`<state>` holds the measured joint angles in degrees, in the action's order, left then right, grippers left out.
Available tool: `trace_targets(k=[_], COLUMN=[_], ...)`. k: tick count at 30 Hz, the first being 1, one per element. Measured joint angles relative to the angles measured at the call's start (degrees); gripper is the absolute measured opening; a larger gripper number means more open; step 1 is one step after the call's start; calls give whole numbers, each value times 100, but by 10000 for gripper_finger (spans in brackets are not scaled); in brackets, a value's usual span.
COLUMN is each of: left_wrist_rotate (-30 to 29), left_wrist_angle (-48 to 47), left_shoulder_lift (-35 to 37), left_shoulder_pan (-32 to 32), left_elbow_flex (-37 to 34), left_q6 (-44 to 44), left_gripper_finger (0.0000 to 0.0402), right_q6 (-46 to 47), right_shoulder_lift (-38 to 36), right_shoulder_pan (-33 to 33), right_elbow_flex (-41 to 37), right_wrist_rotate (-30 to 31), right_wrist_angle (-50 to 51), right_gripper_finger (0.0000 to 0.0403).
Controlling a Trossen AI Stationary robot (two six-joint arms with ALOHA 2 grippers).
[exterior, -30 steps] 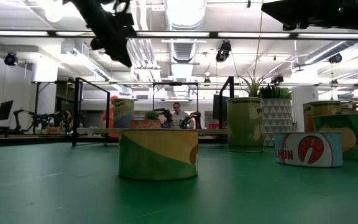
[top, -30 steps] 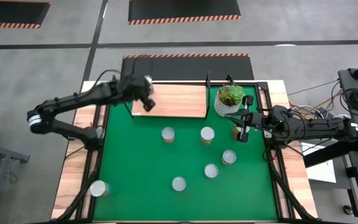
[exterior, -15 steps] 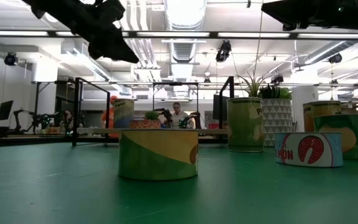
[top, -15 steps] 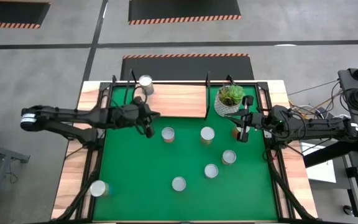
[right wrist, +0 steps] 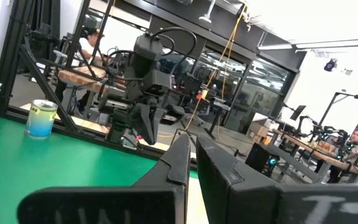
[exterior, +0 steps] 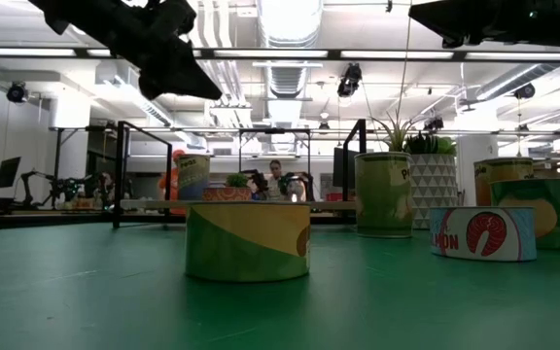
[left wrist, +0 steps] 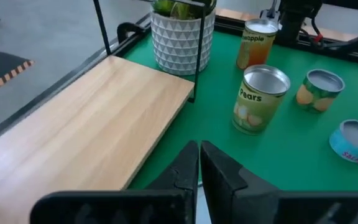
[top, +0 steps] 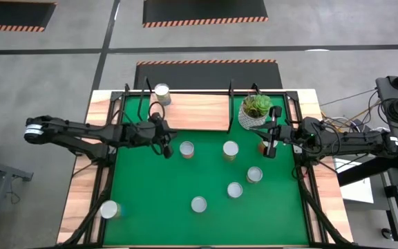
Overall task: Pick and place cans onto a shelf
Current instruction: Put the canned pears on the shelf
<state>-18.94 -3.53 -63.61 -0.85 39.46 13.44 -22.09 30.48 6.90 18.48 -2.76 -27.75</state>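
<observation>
The shelf [top: 195,113], a light-wood board on a black wire frame, stands at the mat's far edge. One can [top: 162,93] stands upright on its far left corner. Several more cans stand upright on the green mat, among them one [top: 186,149] just right of my left gripper [top: 166,147]. That gripper is shut, empty and above the mat, just near of the shelf's left part. In the left wrist view its shut fingers [left wrist: 199,168] point past the shelf board [left wrist: 92,124] at a Pears can [left wrist: 261,99]. My right gripper [top: 268,143] hangs shut and empty at the mat's right.
A white pot with a green plant [top: 256,109] stands at the shelf's right end. An orange can [top: 262,146] stands close to my right gripper. One can [top: 109,209] stands at the near left corner. Black frame rails run along the mat's edges.
My left gripper has drawn back from over the shelf's left end, beside the can there, toward the table's near edge and down. It now hangs lower over the mat, left of a can. The can on the shelf has stayed in place.
</observation>
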Motion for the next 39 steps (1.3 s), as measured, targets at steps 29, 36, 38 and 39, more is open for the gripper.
trace_targets(k=[29, 36, 38, 39], left_wrist_rotate=[907, 902, 900, 897], left_wrist_angle=[591, -206, -466, -557], left_shoulder_lift=[-1654, -1603, -1462, -1378], left_shoulder_pan=[943, 944, 943, 945], left_elbow_flex=[339, 728, 845, 872], left_q6=[414, 16, -85, -146], left_gripper_finger=[0, 0, 0, 0], right_q6=[1, 0, 66, 124], right_shoulder_lift=[0, 0, 0, 7], right_shoulder_pan=[0, 0, 0, 0], right_elbow_flex=[0, 0, 0, 4], right_wrist_rotate=[0, 58, 198, 260], right_wrist_angle=[-43, -42, -43, -28], right_gripper_finger=[18, 18, 18, 18])
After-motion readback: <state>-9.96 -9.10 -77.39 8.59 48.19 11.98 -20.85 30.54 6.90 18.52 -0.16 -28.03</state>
